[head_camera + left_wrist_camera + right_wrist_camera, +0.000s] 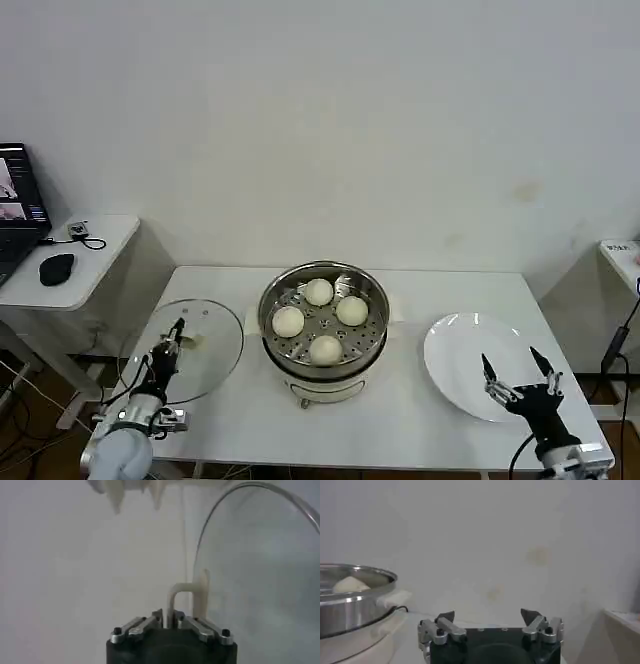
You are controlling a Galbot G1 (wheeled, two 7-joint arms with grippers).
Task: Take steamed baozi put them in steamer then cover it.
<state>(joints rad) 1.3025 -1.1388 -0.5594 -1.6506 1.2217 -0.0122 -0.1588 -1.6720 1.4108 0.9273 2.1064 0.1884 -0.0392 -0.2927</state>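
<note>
A white table (420, 415) carries a round, shiny steel steamer (324, 325) at its middle, uncovered, on a white base. To its left is a round glass lid (200, 345); to its right, a white plate (470, 365). Four smooth cream-white baozi (319, 291) sit apart on the steamer's perforated tray. The left gripper (176, 330), at the lid's near left, is closed on the lid's pale handle (192, 595). The right gripper (516, 372) hovers spread wide over the plate's near edge, well right of the steamer.

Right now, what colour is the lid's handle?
Cream-white handle, best in the left wrist view.
</note>
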